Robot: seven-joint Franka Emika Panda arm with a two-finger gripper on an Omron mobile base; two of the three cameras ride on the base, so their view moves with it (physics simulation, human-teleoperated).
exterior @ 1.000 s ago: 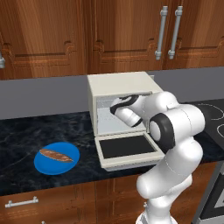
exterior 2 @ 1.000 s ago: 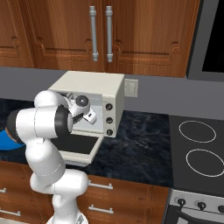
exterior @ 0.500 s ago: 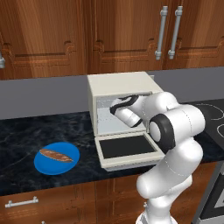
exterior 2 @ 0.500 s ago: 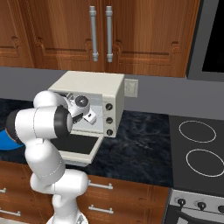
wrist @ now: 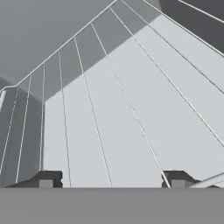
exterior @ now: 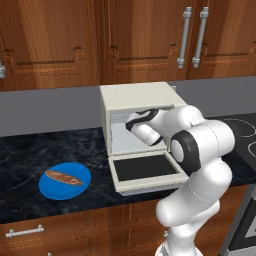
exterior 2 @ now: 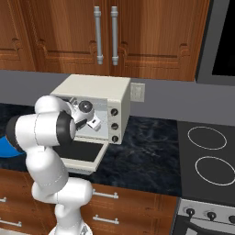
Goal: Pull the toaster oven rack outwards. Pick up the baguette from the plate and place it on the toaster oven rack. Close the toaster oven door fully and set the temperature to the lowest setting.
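Two dark fingertips of the pincer stand well apart at the bottom of the hand view, with the thin wires of the rack running away from them, their long lines fanning from near the tips toward the far wall of the oven cavity. One wire passes close by the right tip; whether either tip touches the rack I cannot tell. Nothing is clamped between them.

In the left base view the hand reaches into the open mouth of the oven, the pincer itself hidden inside. The door lies dropped flat below the hand, its dark glass facing up, its long side running across the oven front. In the right base view the three knobs sit in a column just to the right of the hand.

The baguette lies well apart from the pincer, off to its left on the worktop, resting on the blue plate. Its long axis runs roughly left to right across the plate, slightly slanted, the right end nearer the worktop's front edge.
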